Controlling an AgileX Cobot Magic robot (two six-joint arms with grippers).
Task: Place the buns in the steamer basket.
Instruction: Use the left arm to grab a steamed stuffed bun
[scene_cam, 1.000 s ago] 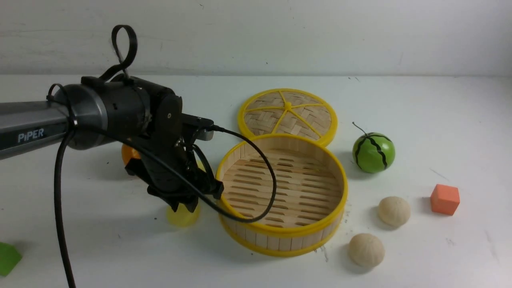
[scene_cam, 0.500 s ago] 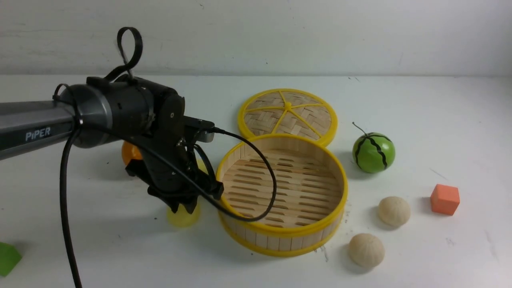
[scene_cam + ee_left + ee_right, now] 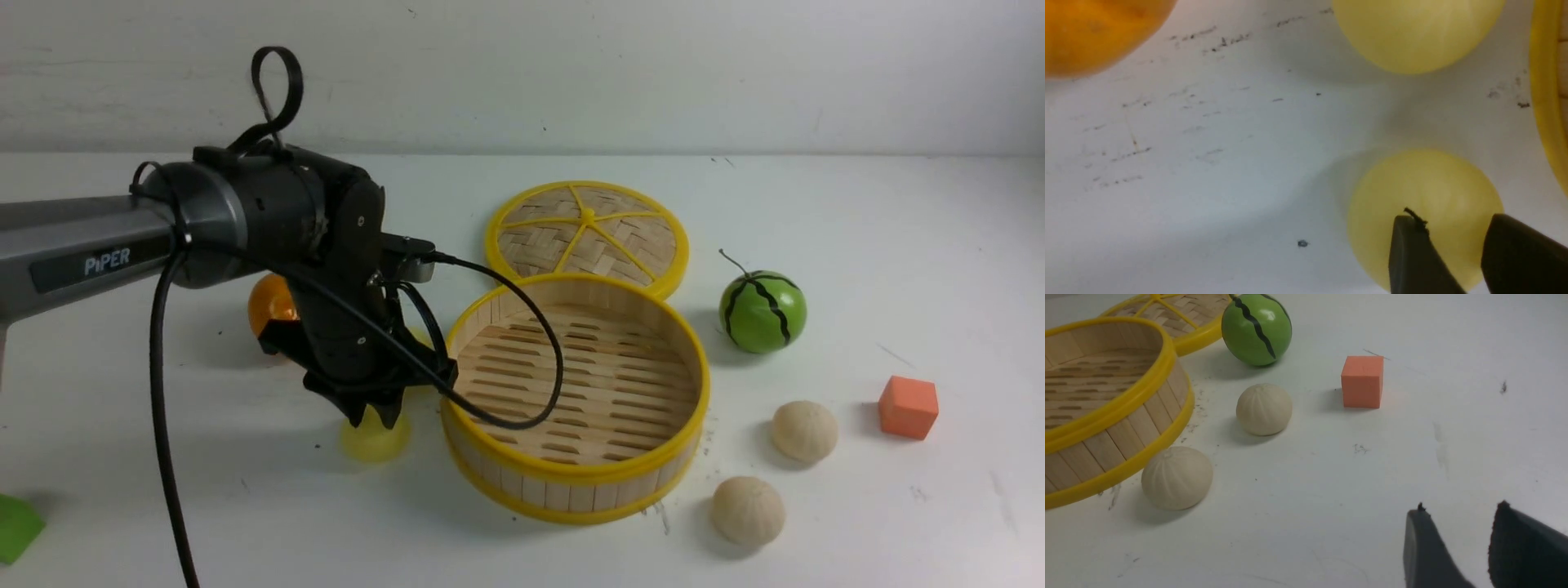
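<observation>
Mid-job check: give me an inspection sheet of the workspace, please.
Surface: white table, scuffed with dark marks.
Job's things: steamer basket empty; nearer yellow bun and farther yellow bun on its left, near cream bun and far cream bun on its right, all on the table.
Clutter: woven lid, tangerine, watermelon ball, orange cube, green block.
Hands: left hand open over the nearer yellow bun, contact unclear; right hand open, empty.
Cables: black cable sags over the basket's rim.
Surroundings: white wall; nothing else seen.
</observation>
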